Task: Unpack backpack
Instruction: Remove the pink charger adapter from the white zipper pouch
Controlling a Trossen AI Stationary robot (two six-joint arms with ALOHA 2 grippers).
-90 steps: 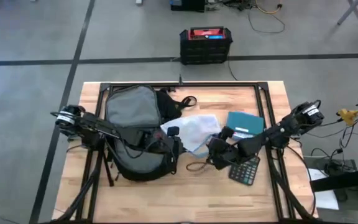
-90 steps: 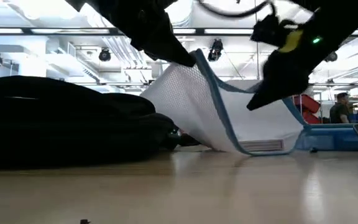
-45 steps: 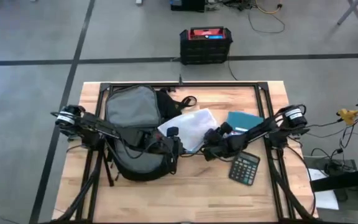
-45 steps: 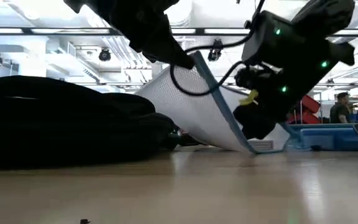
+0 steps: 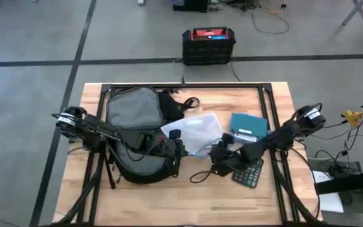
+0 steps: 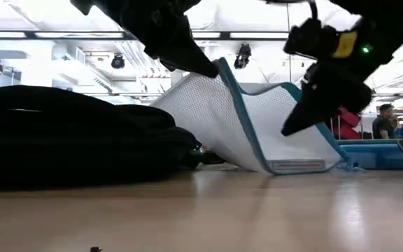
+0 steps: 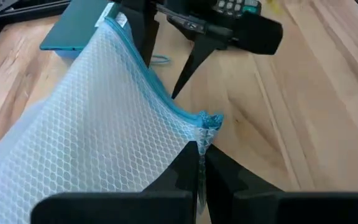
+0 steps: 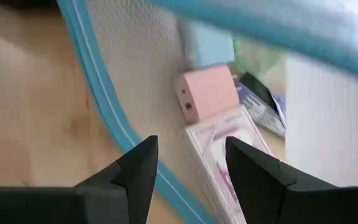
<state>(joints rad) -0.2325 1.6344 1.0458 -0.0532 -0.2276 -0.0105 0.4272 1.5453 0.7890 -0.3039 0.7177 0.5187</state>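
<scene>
I find the backpack (image 5: 134,135) on the table's left half. My left gripper (image 7: 199,163) pinches the mesh pouch (image 5: 191,129) corner. The right gripper (image 8: 185,165), jaws spread, faces the pouch's open edge, nearer its contents.

Left gripper (image 7: 199,163) clamped closed, right gripper (image 8: 188,163) fingers apart
</scene>
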